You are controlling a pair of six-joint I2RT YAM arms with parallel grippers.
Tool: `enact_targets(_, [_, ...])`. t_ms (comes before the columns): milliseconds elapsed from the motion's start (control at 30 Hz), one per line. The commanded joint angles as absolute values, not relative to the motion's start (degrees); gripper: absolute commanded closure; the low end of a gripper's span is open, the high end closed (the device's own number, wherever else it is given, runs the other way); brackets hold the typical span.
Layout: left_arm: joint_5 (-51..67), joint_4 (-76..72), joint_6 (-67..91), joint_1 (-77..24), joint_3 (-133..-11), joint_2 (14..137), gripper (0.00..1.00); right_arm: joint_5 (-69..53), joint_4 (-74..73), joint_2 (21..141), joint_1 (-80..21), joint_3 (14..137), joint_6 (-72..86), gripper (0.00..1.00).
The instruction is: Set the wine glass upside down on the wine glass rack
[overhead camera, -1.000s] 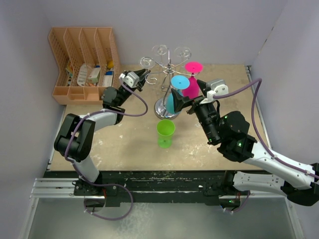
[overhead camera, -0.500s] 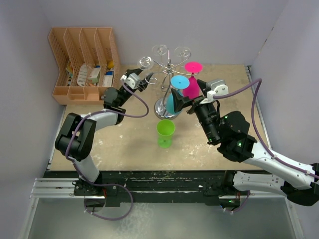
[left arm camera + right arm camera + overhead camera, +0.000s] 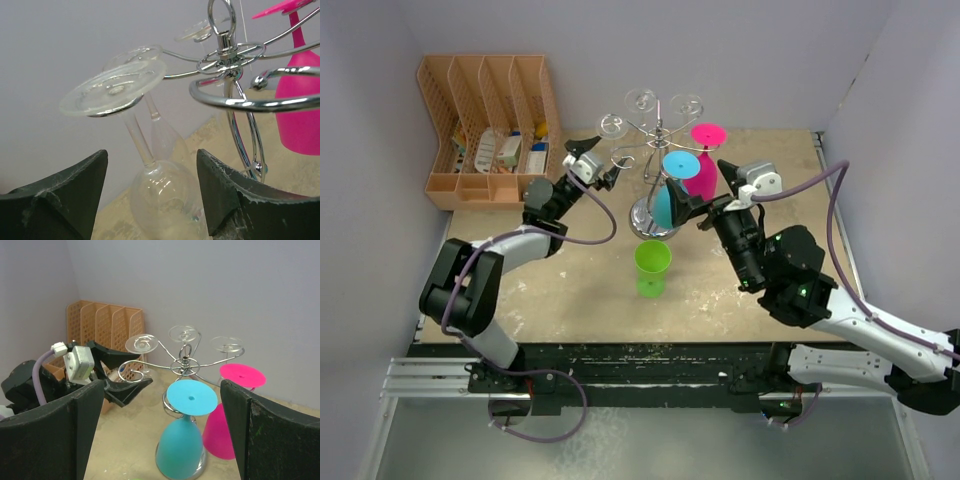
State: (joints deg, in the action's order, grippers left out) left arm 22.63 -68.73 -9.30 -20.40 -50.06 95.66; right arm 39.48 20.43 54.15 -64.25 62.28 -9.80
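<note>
The silver wine glass rack (image 3: 658,132) stands at the back middle of the table. A clear wine glass (image 3: 165,197) hangs upside down from a curled arm, its foot (image 3: 113,88) resting on the wire. My left gripper (image 3: 151,155) is open, with the glass bowl between its fingers and a gap on one side. From above, the left gripper (image 3: 602,157) sits just left of the rack, under the clear foot (image 3: 613,124). My right gripper (image 3: 162,385) is wide open and empty, facing a hanging blue glass (image 3: 181,447).
A pink glass (image 3: 704,152) and further clear glasses (image 3: 183,333) also hang on the rack. A green cup (image 3: 652,266) stands on the table in front of the rack's shiny base (image 3: 642,216). An orange file organiser (image 3: 490,125) fills the back left corner.
My left gripper has opened and let go of the clear glass, which now hangs on the rack arm. The left wrist has hardly moved. The right arm has hardly moved.
</note>
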Motion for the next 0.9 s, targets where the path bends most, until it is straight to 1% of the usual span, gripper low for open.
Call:
enact_targets(0, [21.00,-63.52,-13.03,-20.54,-48.83,88.50,0.25,38.66,24.23,51.33,-64.47,62.08,-11.28,0.00])
enact_targets(133, [20.10,-57.16,-15.30,-20.51,-45.86,81.58,0.23,37.57,22.47,49.02,-64.45,61.39,-10.24,0.00])
enact_targets(267, [17.26,-48.26,-16.79,-19.96,-44.61,76.05,0.23,37.75,16.74,46.85,-64.50,61.56,-7.96,0.00])
enact_targets(333, [17.23,-40.31,-14.61,-17.67,-46.28,74.83,0.23,37.10,12.41,45.58,-64.46,61.77,-6.36,0.00])
enact_targets(367, [17.42,-36.35,-13.30,-16.61,-47.45,74.40,0.19,36.72,9.96,44.80,-64.43,61.83,-5.50,0.00])
enact_targets(433, [17.82,-28.18,-12.50,-15.45,-49.10,73.10,0.15,35.88,4.36,43.29,-64.44,62.76,-3.66,0.00])
enact_targets(567, [19.25,-10.32,-13.70,-15.02,-52.95,70.66,0.12,34.72,-6.20,40.58,-64.49,64.47,0.83,0.00])
enact_targets(700, [21.24,5.39,-18.04,-15.10,-55.50,67.33,0.10,32.37,-10.40,37.06,-64.45,62.15,4.71,0.00])
enact_targets(833, [22.14,15.79,-20.44,-15.11,-55.48,60.21,0.10,29.44,-14.09,35.42,-64.44,58.36,10.18,0.00])
enact_targets(867, [22.74,17.96,-20.70,-15.07,-55.31,58.16,0.09,29.08,-13.91,35.46,-64.46,55.49,11.36,0.01])
